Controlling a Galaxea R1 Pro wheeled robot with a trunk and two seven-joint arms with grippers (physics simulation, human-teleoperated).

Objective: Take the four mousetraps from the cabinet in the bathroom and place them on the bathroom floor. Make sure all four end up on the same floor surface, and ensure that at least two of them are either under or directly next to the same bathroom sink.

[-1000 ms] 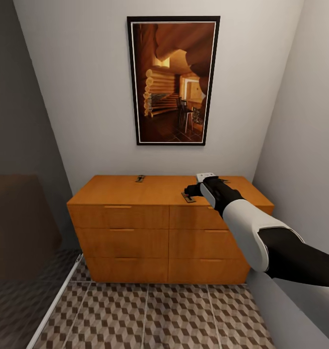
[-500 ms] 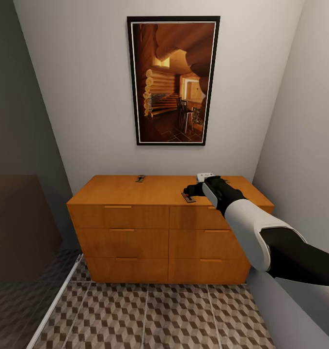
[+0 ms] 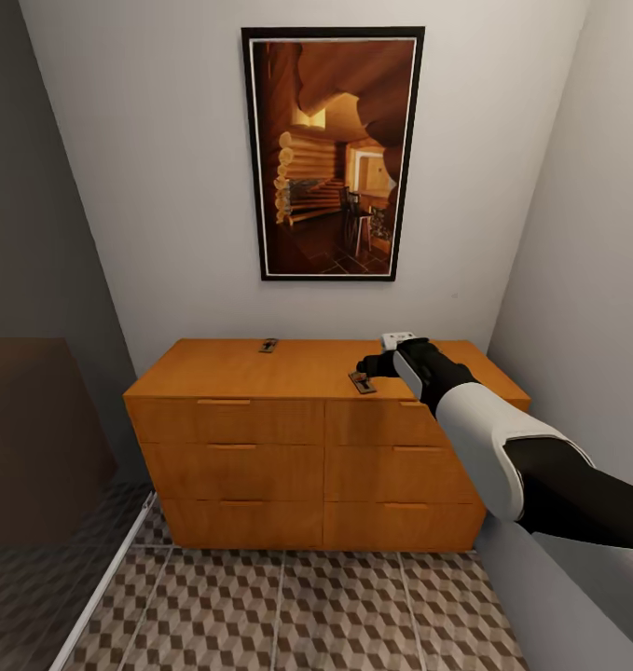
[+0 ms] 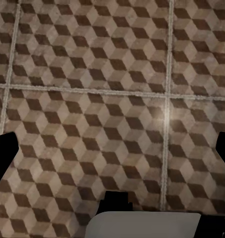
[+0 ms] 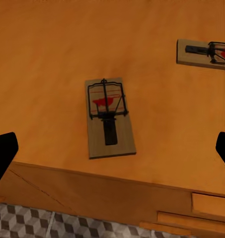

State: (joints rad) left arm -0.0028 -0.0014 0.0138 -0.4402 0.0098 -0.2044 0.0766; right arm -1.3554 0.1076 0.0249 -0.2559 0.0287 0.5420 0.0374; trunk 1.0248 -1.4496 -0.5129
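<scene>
The right gripper [image 3: 367,365] is hovering wide open over a mousetrap [image 5: 109,117] lying at frame centre, near the cabinet [image 3: 260,373] edge; a careless descent could probably nudge it off.

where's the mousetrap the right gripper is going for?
Head view: nearest mousetrap lies on the cabinet top near its front edge, just left of the right gripper.

This was a small domestic room, a narrow alcove of a home bathroom; plain pale walls [image 3: 167,186] closed in on three sides; a framed picture of a log-cabin interior [image 3: 333,154] hung above a low orange-brown wooden cabinet [image 3: 260,447]; the floor [image 3: 288,610] was tiled in a brown-and-beige cube pattern.
</scene>
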